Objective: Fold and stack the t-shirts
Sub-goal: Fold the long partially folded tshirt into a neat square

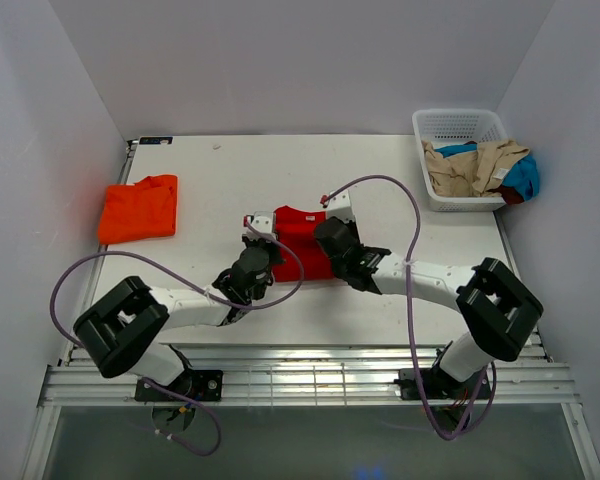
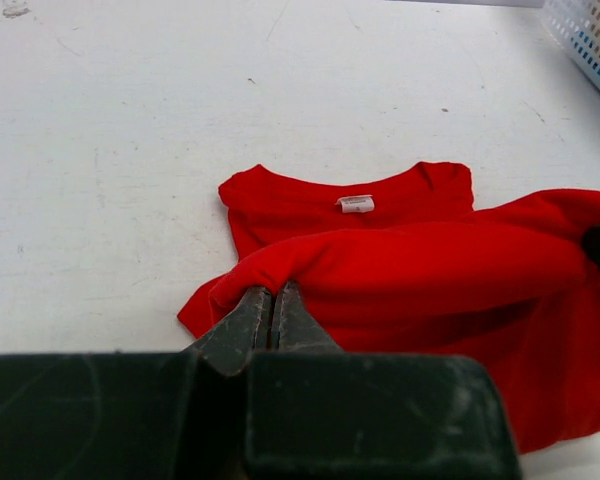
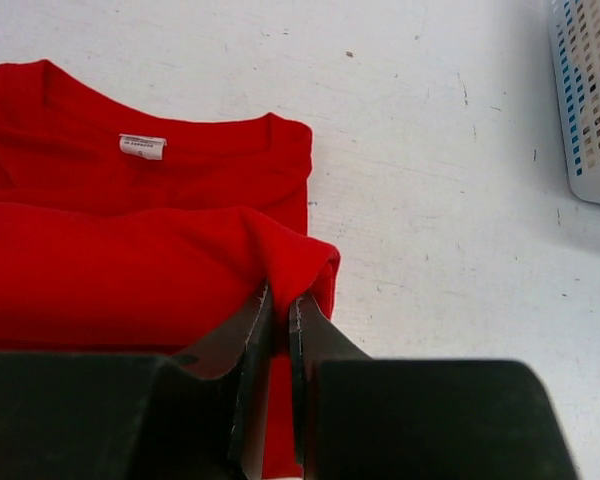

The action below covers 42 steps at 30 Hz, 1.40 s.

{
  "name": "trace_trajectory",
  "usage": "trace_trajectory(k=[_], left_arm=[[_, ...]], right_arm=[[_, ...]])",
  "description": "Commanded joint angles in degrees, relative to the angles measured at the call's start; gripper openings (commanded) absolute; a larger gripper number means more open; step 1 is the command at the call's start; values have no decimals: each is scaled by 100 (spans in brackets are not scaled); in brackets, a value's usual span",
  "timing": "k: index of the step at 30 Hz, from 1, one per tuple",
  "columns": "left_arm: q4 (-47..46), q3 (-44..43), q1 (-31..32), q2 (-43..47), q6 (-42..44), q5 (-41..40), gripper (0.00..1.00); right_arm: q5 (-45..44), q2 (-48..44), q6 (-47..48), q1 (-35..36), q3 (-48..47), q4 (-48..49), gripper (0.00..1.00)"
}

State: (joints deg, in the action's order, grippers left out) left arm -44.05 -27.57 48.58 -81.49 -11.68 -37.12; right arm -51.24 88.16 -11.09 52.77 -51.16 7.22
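Left jaws: shut to a hairline on a lifted fold of the red t-shirt [image 2: 430, 260], at its left edge. Right jaws: very nearly shut, pinching the matching fold at the right edge (only a thin lip of cloth shows between them).

The shirt lies mid-counter [image 1: 230, 170] between the two arms. Its collar and neck label [image 2: 356, 204] are on the far side, and its near portion is raised and doubled toward the collar.

Judgement: a hem-to-collar fold appears to be in hand. Risks noted:

1. Both pinches look shallow. A slip on either side would drop one corner and skew the fold.
2. Unequal travel of the two arms would set the folded edge down crooked.
3. The cloth is bunched at the left pinch, so releasing it as it stands would probably leave a lump.
4. If the jaws ride low, they may drag the lower layer and rumple the collar.

Further out, a folded orange t-shirt [image 1: 140, 208] sits well apart at the left of the counter (presumably the stack base). The fold could open during the carry to it. A white basket [image 1: 458, 122] at the far right holds more garments [image 1: 480, 165], clear of the work.
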Motion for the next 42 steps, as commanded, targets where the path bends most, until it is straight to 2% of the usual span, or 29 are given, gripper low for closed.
trace_trajectory(k=[1,21,30,34,35,36,37,38,39,41,42], left_arm=[[-542,-301,-260,-305,219,433,0],[-1492,-1338,-1043,-2194,579,926,0],[-1843,-1523,-1219,-2336,781,759,0],[-2203,-1593,-1272,-2520,974,549,0],[-2387,-1698,-1272,-2660,1036,340,0],[-2493,-1786,-1272,-2748,1115,163,3],[-2633,-1882,-1272,-2853,1446,-38,13],[-3026,-1962,-1272,-2994,1615,-223,28],[-3230,-2128,-1272,-3047,1808,-573,52],[-3713,-2348,-1272,-3100,2432,-865,64],[-3759,-2628,-1272,-3101,2625,-1041,68]], right_arm=[[114,210,379,-267,-281,736,8],[888,1765,1030,-1190,-1256,1659,8],[1125,2170,1267,-1349,-1581,2037,8],[1213,2381,1338,-1410,-1766,2510,8],[1213,2486,1364,-1428,-1775,2686,11],[1196,2522,1425,-1454,-1766,2923,33],[1204,2548,1547,-1480,-1688,3552,48],[1152,2548,1653,-1480,-1609,3932,60],[1065,2522,1915,-1489,-1521,4353,78],[968,2391,2163,-1498,-1336,5232,94],[950,2329,2355,-1498,-1344,5315,93]])
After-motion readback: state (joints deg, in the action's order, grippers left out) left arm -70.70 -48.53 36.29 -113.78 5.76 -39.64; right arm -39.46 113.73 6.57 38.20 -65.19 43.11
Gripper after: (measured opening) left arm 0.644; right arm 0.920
